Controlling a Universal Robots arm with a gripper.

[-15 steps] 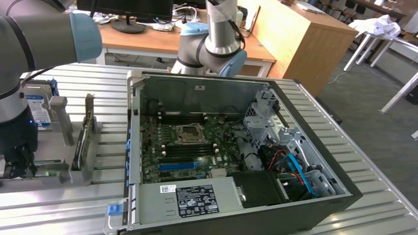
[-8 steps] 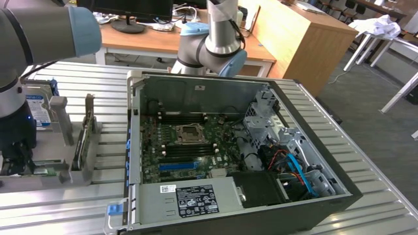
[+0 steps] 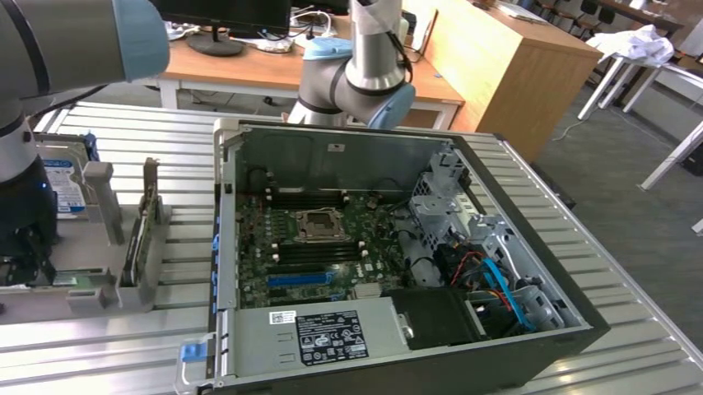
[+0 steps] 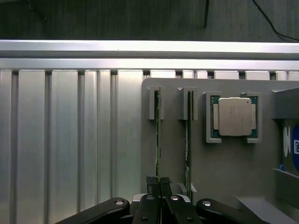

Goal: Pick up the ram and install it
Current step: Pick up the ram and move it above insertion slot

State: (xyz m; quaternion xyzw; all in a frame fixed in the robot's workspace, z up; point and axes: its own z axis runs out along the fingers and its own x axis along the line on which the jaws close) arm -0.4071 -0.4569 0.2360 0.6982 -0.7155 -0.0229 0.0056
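Your grey, blue-capped robot arm (image 3: 66, 41) comes in across the exterior view's upper left corner. It drops down over the flat grey fixture plate (image 3: 55, 304), which lies along the exterior view's left edge of the slatted aluminium table (image 3: 110, 354).

From the wrist you see the black two-finger gripper (image 4: 159, 183) pointing down at the plate. Its fingertips are drawn almost together, pinching the middle of the ram (image 4: 158, 130), a long, thin green circuit-board stick standing on edge. The ram is lifted above the grey slotted holder closest to the plate edge that borders the bare slats. Its far end is above the bracket near the plate's corner.

A second green stick (image 4: 188, 135) stands on edge in the neighbouring holder, parallel and just beside the first. Past that, a square silver-lidded processor (image 4: 232, 116) lies flat in a grey frame. A hard drive with a blue label (image 4: 295, 147) sits at the plate's opposite edge.

The open black computer case (image 3: 329, 144) lies on its side mid-table, close beside the plate. It holds a green motherboard (image 3: 318, 247) with long black slots (image 3: 318, 197). A grey power supply with a printed label (image 3: 318, 333) runs along the case edge lowest in the exterior view.
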